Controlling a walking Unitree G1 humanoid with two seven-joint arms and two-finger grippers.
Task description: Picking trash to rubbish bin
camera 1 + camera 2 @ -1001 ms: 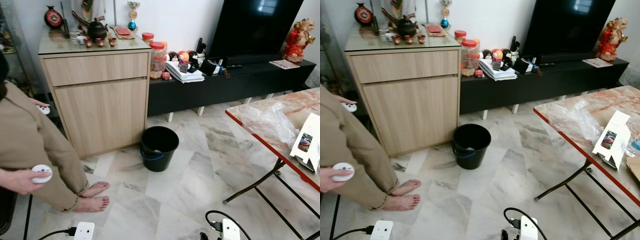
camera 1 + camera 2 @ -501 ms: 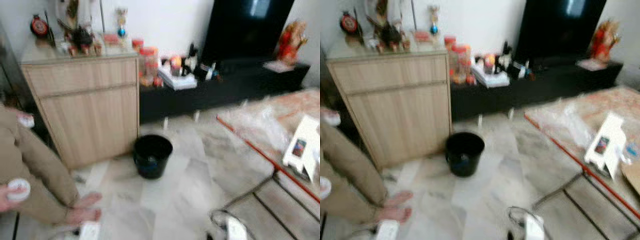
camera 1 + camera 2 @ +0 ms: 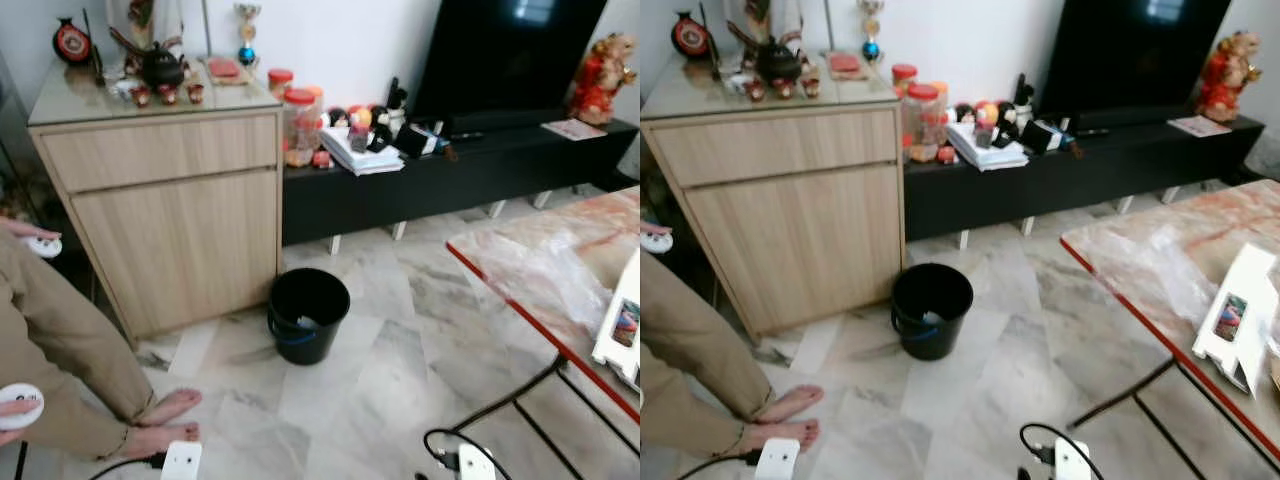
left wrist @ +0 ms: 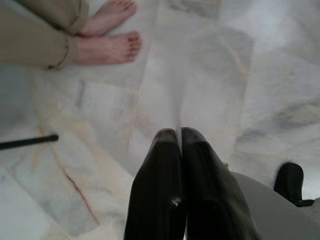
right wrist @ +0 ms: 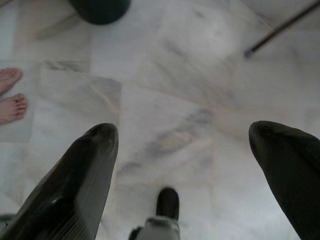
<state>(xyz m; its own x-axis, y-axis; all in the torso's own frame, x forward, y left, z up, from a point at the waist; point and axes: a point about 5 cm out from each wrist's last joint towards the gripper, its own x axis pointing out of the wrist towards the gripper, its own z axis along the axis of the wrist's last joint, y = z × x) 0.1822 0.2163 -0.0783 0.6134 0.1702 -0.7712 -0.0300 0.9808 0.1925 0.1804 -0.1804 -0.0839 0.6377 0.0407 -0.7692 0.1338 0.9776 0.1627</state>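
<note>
Your bin (image 3: 307,314) stands on the marble floor (image 3: 380,370) ahead, just in front of the wooden cabinet (image 3: 170,200). The likeliest trash is the crumpled clear plastic (image 3: 560,275) lying on the worktop (image 3: 500,265) to your right; its long axis runs along the worktop's red edge.

So the plastic lies forward and to the right of both arms, which makes the right arm the nearer one, I judge. The bin sits to the left of the plastic, well apart from it.

Your left tool (image 4: 178,145) hangs over bare floor with its fingers pressed together, holding nothing. Your right tool (image 5: 182,150) also points at the floor, fingers spread wide and empty.

A person (image 3: 60,320) stands barefoot at your left.
</note>
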